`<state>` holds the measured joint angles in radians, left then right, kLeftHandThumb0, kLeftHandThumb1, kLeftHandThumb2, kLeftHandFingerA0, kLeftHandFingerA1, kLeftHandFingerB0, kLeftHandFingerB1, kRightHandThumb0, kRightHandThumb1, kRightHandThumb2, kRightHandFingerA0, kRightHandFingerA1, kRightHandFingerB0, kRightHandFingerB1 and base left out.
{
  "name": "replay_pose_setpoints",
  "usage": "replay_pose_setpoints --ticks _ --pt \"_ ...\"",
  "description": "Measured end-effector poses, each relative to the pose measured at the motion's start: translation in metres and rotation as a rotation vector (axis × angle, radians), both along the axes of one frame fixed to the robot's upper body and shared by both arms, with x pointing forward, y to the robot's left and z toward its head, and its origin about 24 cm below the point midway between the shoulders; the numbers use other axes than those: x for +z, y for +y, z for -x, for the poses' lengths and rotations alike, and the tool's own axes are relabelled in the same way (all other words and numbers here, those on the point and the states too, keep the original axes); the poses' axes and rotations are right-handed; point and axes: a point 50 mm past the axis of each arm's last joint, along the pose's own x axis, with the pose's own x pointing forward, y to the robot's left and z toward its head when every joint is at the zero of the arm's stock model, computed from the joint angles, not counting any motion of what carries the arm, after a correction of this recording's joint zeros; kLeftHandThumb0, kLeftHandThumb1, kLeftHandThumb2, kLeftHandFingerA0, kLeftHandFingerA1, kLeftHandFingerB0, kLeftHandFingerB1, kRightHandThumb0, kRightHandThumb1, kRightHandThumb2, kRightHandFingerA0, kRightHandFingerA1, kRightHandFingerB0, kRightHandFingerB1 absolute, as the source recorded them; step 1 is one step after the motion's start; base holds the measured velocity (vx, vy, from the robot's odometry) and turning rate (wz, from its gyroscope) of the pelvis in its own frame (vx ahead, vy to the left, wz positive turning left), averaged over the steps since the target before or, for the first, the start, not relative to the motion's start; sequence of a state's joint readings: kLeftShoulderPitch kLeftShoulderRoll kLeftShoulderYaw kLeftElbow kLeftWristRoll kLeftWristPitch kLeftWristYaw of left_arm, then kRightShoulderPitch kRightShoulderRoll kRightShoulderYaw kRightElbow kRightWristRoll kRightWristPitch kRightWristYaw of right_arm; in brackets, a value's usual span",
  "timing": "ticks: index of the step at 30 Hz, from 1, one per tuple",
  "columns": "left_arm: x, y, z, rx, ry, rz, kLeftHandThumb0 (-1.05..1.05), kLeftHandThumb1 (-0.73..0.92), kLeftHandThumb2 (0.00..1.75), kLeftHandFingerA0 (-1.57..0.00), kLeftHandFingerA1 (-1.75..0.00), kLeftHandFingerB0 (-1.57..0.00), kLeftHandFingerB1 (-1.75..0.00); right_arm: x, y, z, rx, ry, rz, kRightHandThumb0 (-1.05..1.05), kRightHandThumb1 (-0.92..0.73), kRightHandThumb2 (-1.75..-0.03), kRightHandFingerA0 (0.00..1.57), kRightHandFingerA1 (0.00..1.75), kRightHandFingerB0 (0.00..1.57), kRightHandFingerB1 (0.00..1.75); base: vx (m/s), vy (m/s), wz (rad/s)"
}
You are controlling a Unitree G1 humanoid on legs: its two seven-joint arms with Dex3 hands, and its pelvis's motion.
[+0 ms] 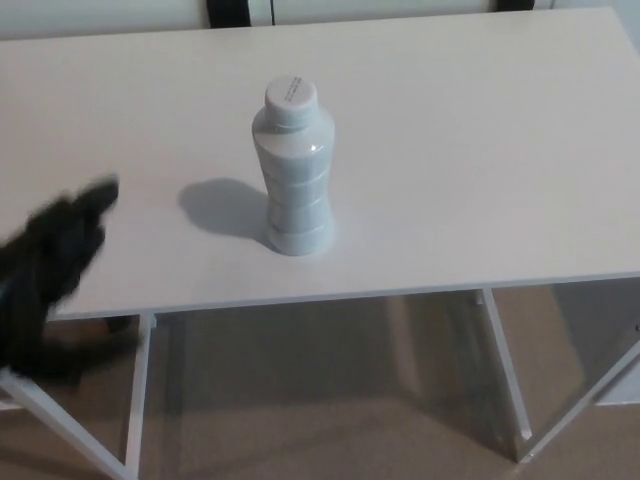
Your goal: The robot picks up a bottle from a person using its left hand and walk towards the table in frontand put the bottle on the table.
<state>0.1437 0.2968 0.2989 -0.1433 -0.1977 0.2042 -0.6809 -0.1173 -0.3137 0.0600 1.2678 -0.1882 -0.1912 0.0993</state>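
A white ribbed bottle [293, 170] with a white cap stands upright on the white table [470, 150], a little left of the middle and close to the front edge. My left hand [62, 240] is blurred at the left edge, over the table's front left corner, well apart from the bottle and holding nothing. Its fingers look apart. My right hand does not show.
The table's front edge [400, 290] runs across the picture, with white frame legs [505, 370] below it. Brown floor [330, 400] lies under the table. A dark strip [228, 12] shows at the far edge.
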Motion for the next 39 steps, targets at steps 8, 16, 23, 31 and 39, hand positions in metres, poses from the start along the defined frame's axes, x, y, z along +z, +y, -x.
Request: replay_pose_setpoints --ticks 8,16,23,31,39 --pt "-0.017 0.003 0.076 -0.041 0.151 0.013 -0.33 0.03 0.74 -0.01 -0.49 0.0 -0.47 -0.004 -0.002 0.013 -0.015 0.03 -0.001 -0.4 -0.65 -0.59 0.69 0.48 0.52 0.4 0.0 0.0 0.0" --pt "-0.008 0.007 0.113 -0.188 0.257 0.012 -0.6 0.36 0.7 -0.31 -0.48 -0.24 -0.4 -0.004 -0.002 0.015 -0.023 0.031 -0.002 -0.4 -0.64 -0.6 0.69 0.48 0.53 0.4 0.0 0.0 0.0" --pt "-0.012 0.018 0.119 -0.25 0.304 -0.017 -0.39 0.44 0.59 -0.17 -0.38 -0.17 -0.31 -0.004 -0.004 0.016 -0.042 0.025 -0.004 -0.38 -0.65 -0.6 0.71 0.48 0.53 0.4 0.0 0.0 0.0" --pt "-0.052 0.04 0.118 -0.068 0.382 -0.102 -0.54 0.35 0.7 0.0 -0.07 -0.08 -0.18 -0.003 -0.005 0.015 -0.046 0.02 -0.004 -0.38 -0.64 -0.59 0.71 0.48 0.55 0.41 0.0 0.0 0.0" --pt "-0.088 0.056 0.115 0.049 0.504 -0.224 -0.52 0.41 0.62 -0.09 -0.35 -0.1 -0.29 0.0 -0.006 0.009 -0.045 0.007 0.0 -0.4 -0.66 -0.59 0.71 0.47 0.54 0.4 0.0 0.0 0.0"
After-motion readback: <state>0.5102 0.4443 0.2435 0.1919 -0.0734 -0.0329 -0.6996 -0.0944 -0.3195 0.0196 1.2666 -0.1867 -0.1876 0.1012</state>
